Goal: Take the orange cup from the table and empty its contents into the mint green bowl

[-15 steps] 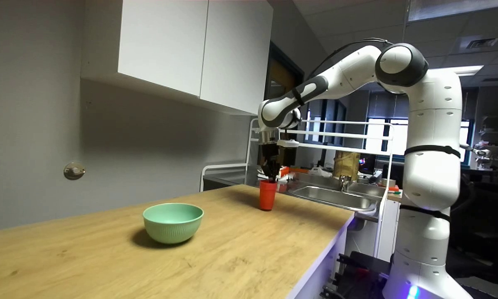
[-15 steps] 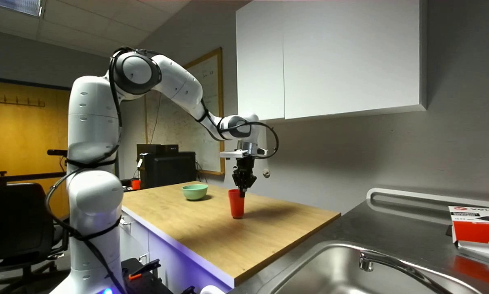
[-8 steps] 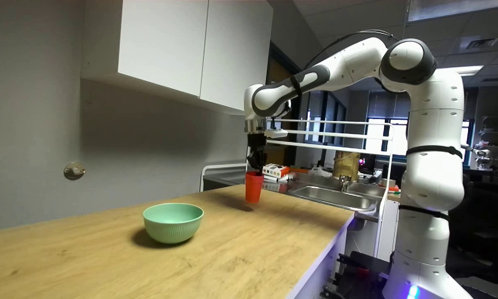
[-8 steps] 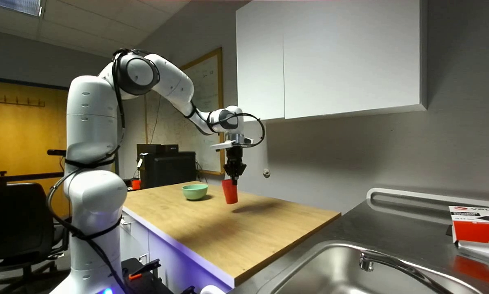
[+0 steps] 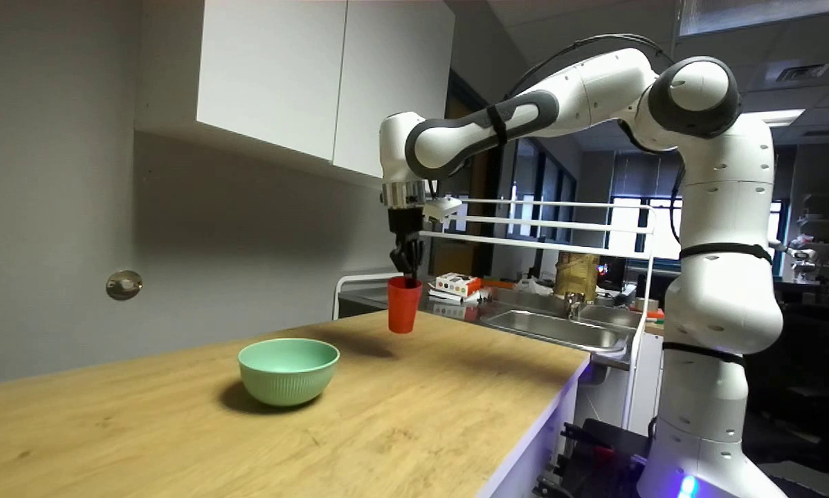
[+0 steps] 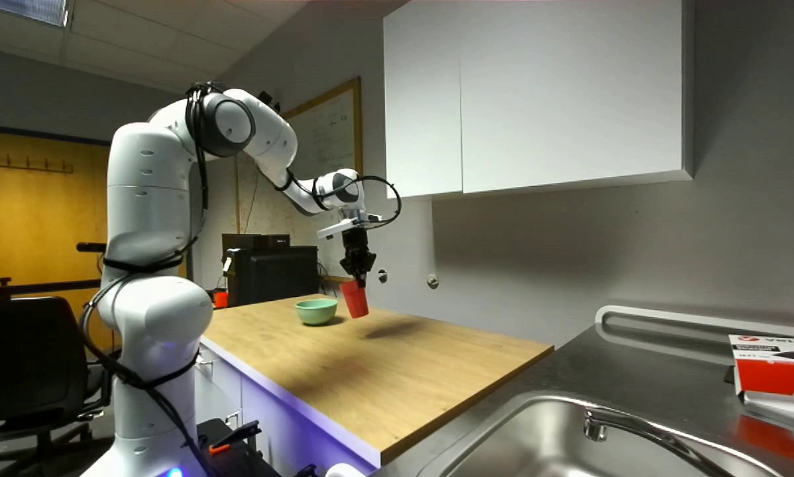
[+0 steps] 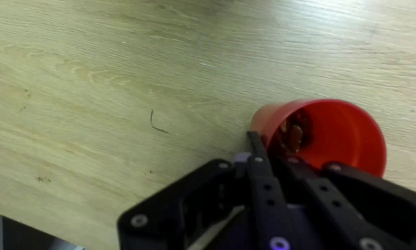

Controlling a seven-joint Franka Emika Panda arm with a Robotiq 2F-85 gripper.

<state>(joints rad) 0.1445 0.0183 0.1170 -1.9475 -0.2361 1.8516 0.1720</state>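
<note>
The orange cup [image 5: 403, 309] hangs above the table [image 5: 387, 436], its shadow apart from it. It leans a little in an exterior view [image 6: 355, 301]. My gripper [image 7: 263, 147] is shut on the cup's wall, one finger outside and one inside the rim. Small brown pieces [image 7: 294, 137] lie in the bottom of the cup in the wrist view; the fingers hide part of the inside. The mint green bowl [image 5: 288, 377] stands upright on the table, apart from the cup, and also shows in an exterior view [image 6: 316, 314]. It is out of the wrist view.
White wall cabinets [image 5: 269, 76] hang over the back of the table. A steel sink [image 6: 543, 430] and a red-and-white box [image 6: 778, 371] are past the table's end. A white rack [image 5: 560, 225] stands by the sink. A grey wall runs along the back.
The gripper has lifted the cup off the table and carried it up and toward the bowl. The cup has come to lean slightly. The bowl has not moved.
</note>
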